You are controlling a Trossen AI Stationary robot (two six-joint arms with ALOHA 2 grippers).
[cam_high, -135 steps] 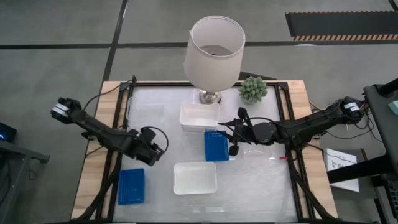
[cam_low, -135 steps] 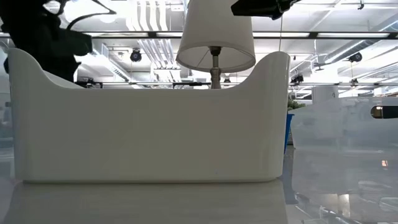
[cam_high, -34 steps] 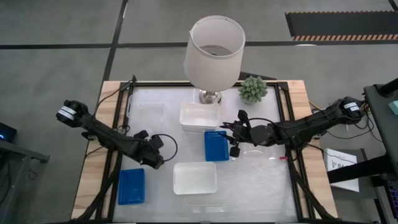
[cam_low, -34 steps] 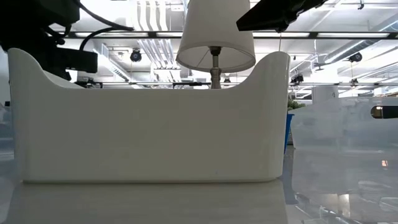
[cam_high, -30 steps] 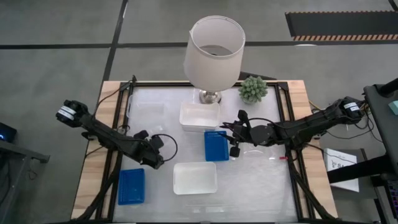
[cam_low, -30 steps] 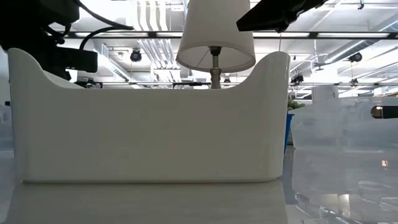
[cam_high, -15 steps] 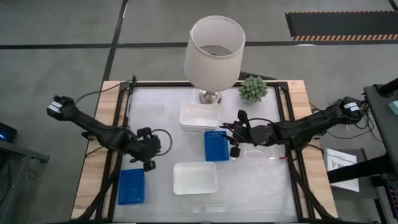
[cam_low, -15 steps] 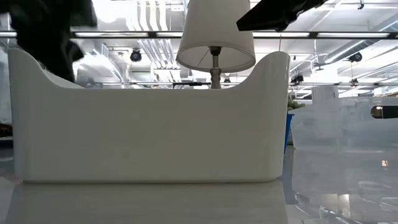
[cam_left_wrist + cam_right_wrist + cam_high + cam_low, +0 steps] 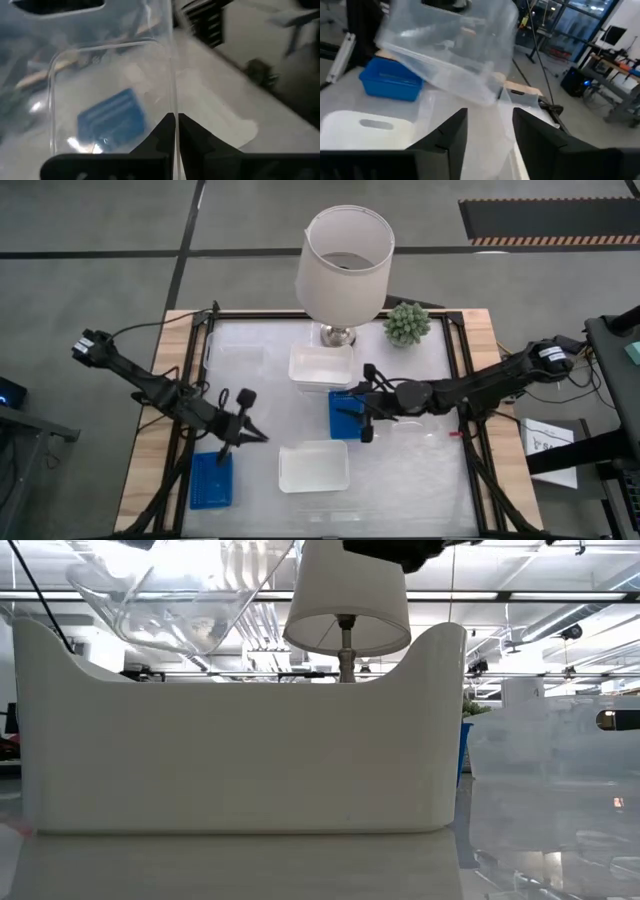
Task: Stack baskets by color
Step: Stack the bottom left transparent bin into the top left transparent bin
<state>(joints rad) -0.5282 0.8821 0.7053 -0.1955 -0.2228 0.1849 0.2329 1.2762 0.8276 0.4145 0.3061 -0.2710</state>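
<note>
While the glossy tabletop (image 9: 420,470) stood on grey floor, two blue baskets (image 9: 211,479) and two white baskets (image 9: 314,466) lay visible; left claw (image 9: 250,435) clamped a clear container (image 9: 450,47), right claw (image 9: 345,408) spread over one blue basket.

White basket (image 9: 240,730) hides table in low view.

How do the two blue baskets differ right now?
The blue basket at the near left lies apart from everything else, while the middle blue basket sits right below the far white basket. The left gripper, shut on a clear container, hangs beside the first; the open right gripper hovers over the second. Both lie flat, long side running front to back.
</note>
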